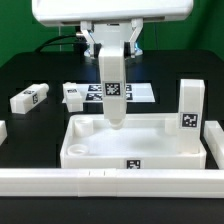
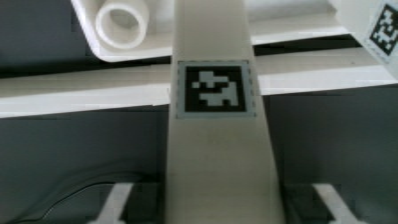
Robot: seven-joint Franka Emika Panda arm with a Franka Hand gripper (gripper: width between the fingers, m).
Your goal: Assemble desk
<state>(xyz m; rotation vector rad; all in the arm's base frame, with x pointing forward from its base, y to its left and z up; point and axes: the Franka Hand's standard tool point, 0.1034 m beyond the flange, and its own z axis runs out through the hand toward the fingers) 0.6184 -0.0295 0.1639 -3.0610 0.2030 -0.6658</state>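
My gripper point(image 1: 111, 52) is shut on a white square-section leg point(image 1: 112, 90) and holds it upright by its top. The leg's lower end hangs in the air above the white tray-like tabletop point(image 1: 150, 152). In the wrist view the leg point(image 2: 217, 110) runs down the middle with its tag facing me, my gripper point(image 2: 222, 200) clamped on both sides of it. A round corner socket point(image 2: 125, 25) of the tabletop shows just beside the leg's far end.
A second leg point(image 1: 190, 108) stands upright at the tabletop's right end. A third leg point(image 1: 30, 99) lies at the exterior view's left. Another white part point(image 1: 73, 93) lies by the marker board point(image 1: 135, 92). A long low white rail point(image 1: 110, 181) runs along the front.
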